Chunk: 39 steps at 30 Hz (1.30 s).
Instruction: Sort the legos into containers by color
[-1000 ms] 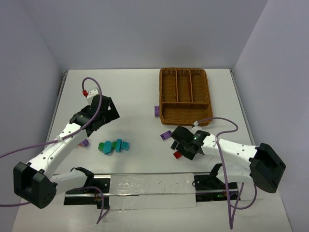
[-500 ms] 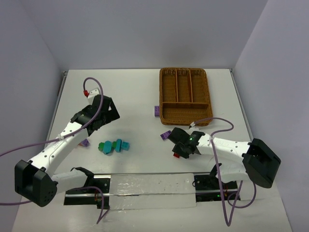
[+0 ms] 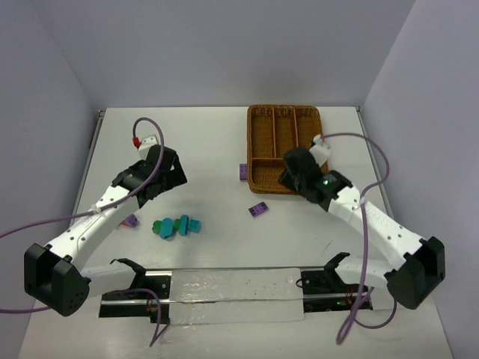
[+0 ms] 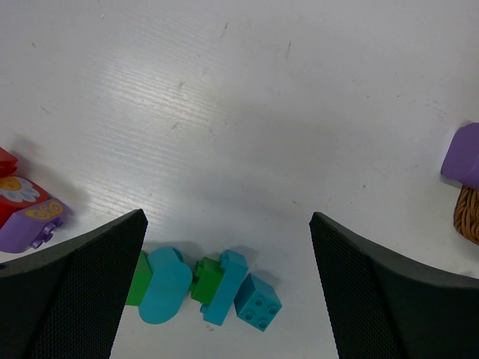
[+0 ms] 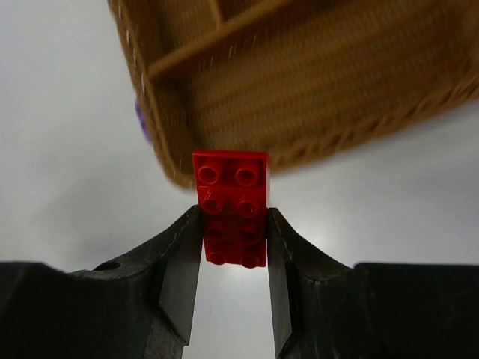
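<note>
My right gripper (image 5: pixel 232 250) is shut on a red lego (image 5: pixel 230 202), which sticks out past the fingertips, studs facing the camera. It hangs at the near edge of the brown wicker tray (image 5: pixel 314 82). In the top view the right gripper (image 3: pixel 296 172) is at the tray's (image 3: pixel 251 142) front edge. My left gripper (image 4: pixel 224 254) stands open above a cluster of teal and green legos (image 4: pixel 202 284), the same cluster (image 3: pixel 177 225) lying just below the left gripper (image 3: pixel 166 178) in the top view.
One purple lego (image 3: pixel 259 209) lies in front of the tray and another (image 3: pixel 243 171) touches its left side. A purple piece (image 3: pixel 132 221) lies under the left arm; the left wrist view shows it joined to a red one (image 4: pixel 26 213).
The right gripper closed on the red lego, lifted it off the table and carried it back to the tray's front edge. The left arm barely moved.
</note>
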Tool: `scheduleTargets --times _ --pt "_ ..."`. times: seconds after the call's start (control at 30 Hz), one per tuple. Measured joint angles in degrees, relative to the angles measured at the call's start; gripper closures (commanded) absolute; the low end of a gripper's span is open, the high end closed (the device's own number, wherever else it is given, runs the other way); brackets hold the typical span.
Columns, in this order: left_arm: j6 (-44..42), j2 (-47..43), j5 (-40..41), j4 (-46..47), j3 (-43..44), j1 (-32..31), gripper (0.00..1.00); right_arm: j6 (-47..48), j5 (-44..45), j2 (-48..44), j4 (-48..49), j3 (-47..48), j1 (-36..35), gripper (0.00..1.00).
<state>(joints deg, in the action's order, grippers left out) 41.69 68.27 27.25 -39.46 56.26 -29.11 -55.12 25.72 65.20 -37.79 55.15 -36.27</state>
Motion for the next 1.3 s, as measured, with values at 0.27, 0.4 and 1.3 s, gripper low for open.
scheduleTargets --times 0.27,0.4,1.3 --pt "-0.4 -1.0 2.0 -1.6 1.7 -1.1 0.01 16.3 0.2 23.3 3.3 24.0 12.5 0.92" --pt "-0.4 -2.0 2.5 -2.4 1.7 -1.1 0.01 19.9 0.5 34.8 4.2 33.6 14.7 0.89" --pt "-1.9 -7.5 1.4 -2.5 0.8 -1.2 0.01 20.7 -1.6 18.1 8.1 15.0 11.2 0.18"
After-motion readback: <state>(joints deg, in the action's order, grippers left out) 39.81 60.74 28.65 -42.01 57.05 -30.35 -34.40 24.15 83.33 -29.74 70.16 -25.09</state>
